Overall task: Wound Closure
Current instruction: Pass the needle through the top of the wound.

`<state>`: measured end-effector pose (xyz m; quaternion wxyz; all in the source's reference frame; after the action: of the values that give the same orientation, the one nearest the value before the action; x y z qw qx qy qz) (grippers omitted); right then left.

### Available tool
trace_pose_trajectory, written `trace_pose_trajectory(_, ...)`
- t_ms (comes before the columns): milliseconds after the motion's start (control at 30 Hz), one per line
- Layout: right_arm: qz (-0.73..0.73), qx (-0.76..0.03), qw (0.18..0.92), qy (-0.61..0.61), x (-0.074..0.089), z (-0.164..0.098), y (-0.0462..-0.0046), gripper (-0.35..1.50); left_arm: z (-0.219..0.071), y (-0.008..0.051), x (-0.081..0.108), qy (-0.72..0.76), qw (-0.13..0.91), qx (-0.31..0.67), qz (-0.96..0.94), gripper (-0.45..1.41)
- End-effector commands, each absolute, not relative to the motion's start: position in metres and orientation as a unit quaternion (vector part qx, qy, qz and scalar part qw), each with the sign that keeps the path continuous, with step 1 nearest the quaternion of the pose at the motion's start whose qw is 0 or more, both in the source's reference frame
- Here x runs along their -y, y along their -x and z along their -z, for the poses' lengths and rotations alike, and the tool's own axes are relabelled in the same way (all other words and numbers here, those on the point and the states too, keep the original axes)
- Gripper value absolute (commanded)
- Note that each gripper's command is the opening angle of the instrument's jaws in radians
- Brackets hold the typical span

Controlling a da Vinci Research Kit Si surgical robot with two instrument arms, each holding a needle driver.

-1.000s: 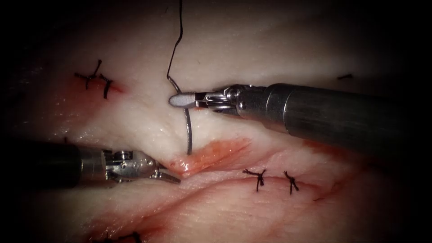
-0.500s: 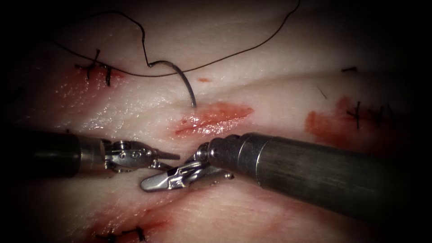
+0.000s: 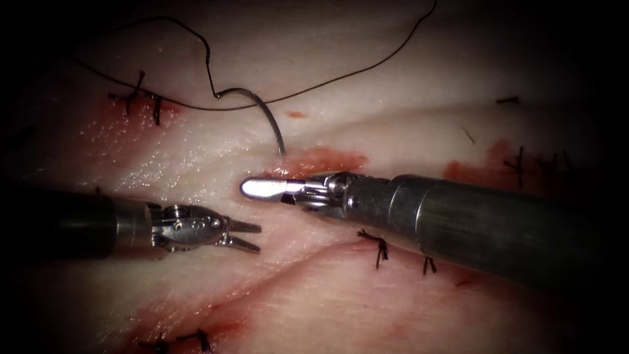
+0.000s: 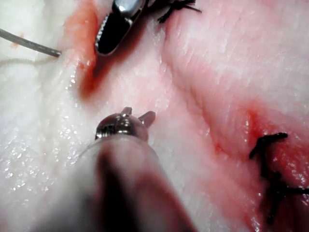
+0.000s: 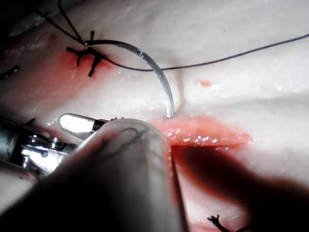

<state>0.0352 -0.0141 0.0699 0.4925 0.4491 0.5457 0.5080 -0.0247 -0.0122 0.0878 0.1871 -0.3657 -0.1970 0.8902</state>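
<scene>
Currently needle [image 3: 265, 115] left unheld, tip buried in tissue [image 3: 196, 157] just above cut [image 3: 314, 160]; thread [image 3: 354, 75] trailing. Left tool [image 3: 244, 235] parted, empty; right tool [image 3: 268, 189] open, empty. Needle judged stiff, slippery; mid-curve grasp advised.

light: bright at centre | edges: dark vignette | room, walls, floor: hidden

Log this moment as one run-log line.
left tool: open, empty | right tool: open, empty | needle: free, tip in tissue at cut | thread: slack
</scene>
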Motion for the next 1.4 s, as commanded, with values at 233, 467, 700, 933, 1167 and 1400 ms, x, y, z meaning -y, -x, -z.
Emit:
trace_pose_trajectory(233, -0.368, -0.579, 0.658, -0.309, 0.007, -0.069, -0.0361, 1.25, -0.088, 0.0254, 0.012, 0.366, 0.187, 0.197, -0.89, 0.38)
trace_pose_trajectory(467, -0.246, -0.552, 0.756, -0.251, 0.004, -0.071, -0.0372, 1.25, -0.088, 0.0254, 0.012, 0.366, 0.187, 0.196, -0.89, 0.36)
trace_pose_trajectory(700, -0.178, -0.512, 0.812, -0.215, 0.001, -0.073, -0.0398, 1.23, -0.088, 0.0254, 0.012, 0.366, 0.187, 0.196, -0.89, 0.36)
trace_pose_trajectory(933, -0.132, -0.487, 0.843, -0.186, 0.001, -0.076, -0.0416, 1.16, -0.088, 0.0254, 0.012, 0.366, 0.187, 0.196, -0.89, 0.36)
trace_pose_trajectory(1167, -0.123, -0.484, 0.845, -0.19, 0.002, -0.076, -0.0413, -0.35, -0.088, 0.0254, 0.012, 0.366, 0.187, 0.196, -0.89, 0.36)
trace_pose_trajectory(1400, -0.109, -0.45, 0.867, -0.185, 0.003, -0.077, -0.0416, -0.35, -0.088, 0.0254, 0.012, 0.366, 0.187, 0.196, -0.89, 0.36)
